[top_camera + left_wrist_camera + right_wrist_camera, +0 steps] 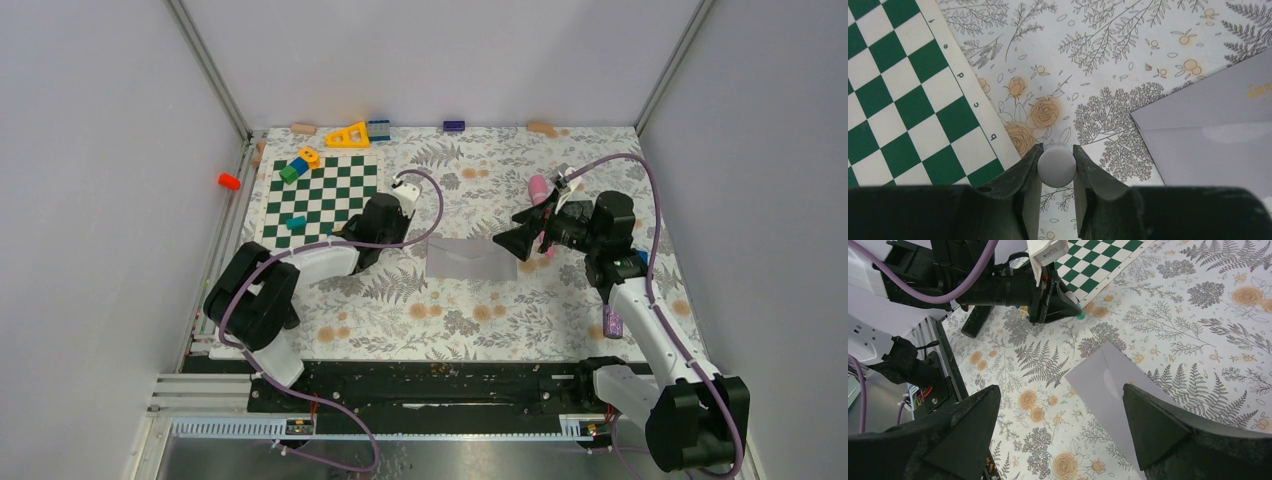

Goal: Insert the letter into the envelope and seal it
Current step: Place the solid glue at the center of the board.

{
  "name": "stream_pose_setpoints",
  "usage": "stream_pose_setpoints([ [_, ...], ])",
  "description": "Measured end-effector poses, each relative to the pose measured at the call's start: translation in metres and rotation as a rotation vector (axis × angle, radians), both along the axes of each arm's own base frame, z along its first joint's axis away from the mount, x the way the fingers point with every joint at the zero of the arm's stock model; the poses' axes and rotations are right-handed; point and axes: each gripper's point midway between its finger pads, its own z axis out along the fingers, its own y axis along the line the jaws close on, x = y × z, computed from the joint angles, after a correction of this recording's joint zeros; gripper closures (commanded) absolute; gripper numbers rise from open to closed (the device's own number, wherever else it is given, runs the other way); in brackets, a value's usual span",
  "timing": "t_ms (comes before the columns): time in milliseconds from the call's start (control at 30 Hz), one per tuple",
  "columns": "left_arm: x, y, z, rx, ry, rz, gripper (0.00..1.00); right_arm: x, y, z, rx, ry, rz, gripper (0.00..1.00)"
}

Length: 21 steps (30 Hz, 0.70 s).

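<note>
Left gripper point(1057, 150), jaws pinching a white knob point(1057, 167), and right gripper point(1060, 389), jaws wide, flank a seemingly light, limp envelope point(470, 258), likely best taken by an edge.

Envelope point(470, 258) is a plain pale grey-lavender rectangle, lying flat and a bit skewed, off to the right of the green chessboard point(322, 200), not touching it.

The floral-print table point(470, 310) carried plenty. The pale envelope point(470, 258) lay flat at mid-table, and the green-and-white chessboard point(335, 195) sat at the far left, apart from it. Along the far edge lay a yellow triangular block point(349, 136), a blue block point(379, 128) just beside it, and a purple block point(454, 126) further right. A tan block point(542, 128) rested near the far right corner.
</note>
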Motion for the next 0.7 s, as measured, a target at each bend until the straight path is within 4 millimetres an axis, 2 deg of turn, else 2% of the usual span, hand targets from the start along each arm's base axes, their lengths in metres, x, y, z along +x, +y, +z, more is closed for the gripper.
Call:
stream_pose_setpoints([
  [200,0.007,0.000,0.007,-0.014,-0.039,0.036,0.78,0.000,0.000,-0.003,0.003,0.015,0.000,0.00],
  [333,0.009,0.001,0.007,-0.028,-0.047,0.062,0.73,0.000,0.000,-0.003,0.007,0.019,0.000,0.00],
  [700,0.008,0.003,-0.015,-0.052,0.007,0.109,0.70,-0.002,0.003,0.000,0.021,0.014,0.017,0.00],
])
